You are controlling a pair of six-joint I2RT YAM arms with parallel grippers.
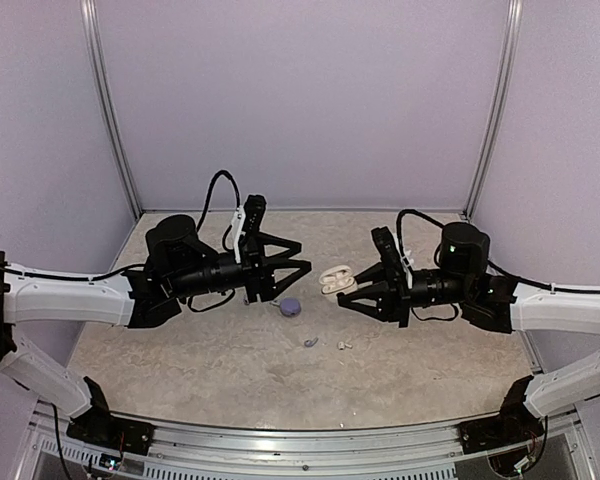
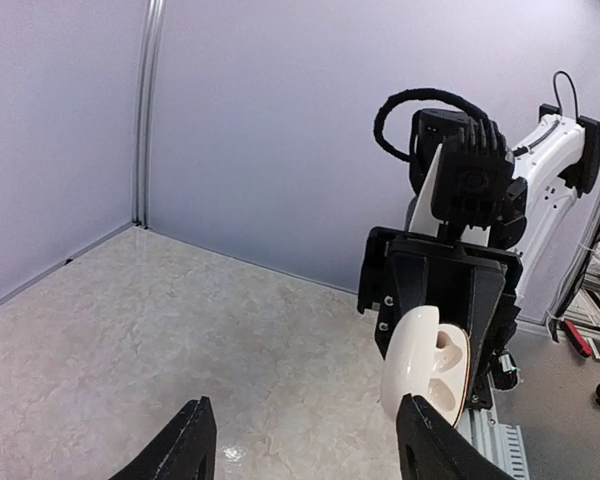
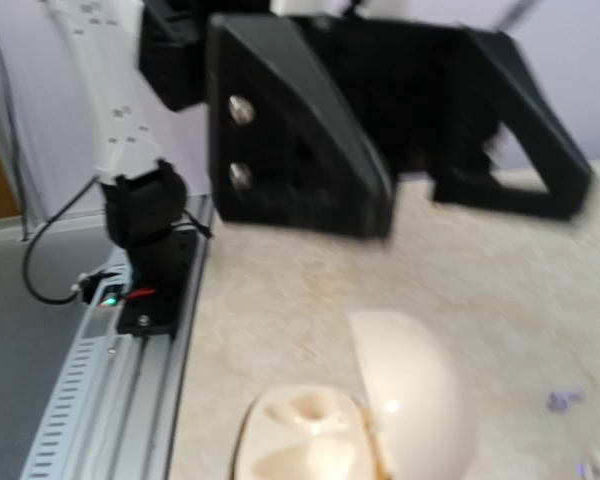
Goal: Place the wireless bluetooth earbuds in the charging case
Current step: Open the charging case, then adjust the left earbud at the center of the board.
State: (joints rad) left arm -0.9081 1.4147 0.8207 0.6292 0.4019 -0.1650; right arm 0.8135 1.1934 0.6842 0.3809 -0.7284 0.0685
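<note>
My right gripper (image 1: 346, 290) is shut on an open white charging case (image 1: 333, 280) and holds it above the table with both sockets empty. The case also shows in the left wrist view (image 2: 425, 362) and, blurred, in the right wrist view (image 3: 365, 425), where my own fingers are hidden. My left gripper (image 1: 302, 257) is open and empty, just left of the case, and its tips (image 2: 305, 440) are spread wide. A lilac earbud (image 1: 310, 342) and a white earbud (image 1: 343, 345) lie on the table in front of both grippers. The lilac bud is a blur in the right wrist view (image 3: 563, 400).
A small closed lilac case (image 1: 290, 306) lies on the table below my left gripper. Grey walls stand on three sides of the stone-patterned table (image 1: 180, 350). A metal rail (image 1: 300, 440) runs along the near edge.
</note>
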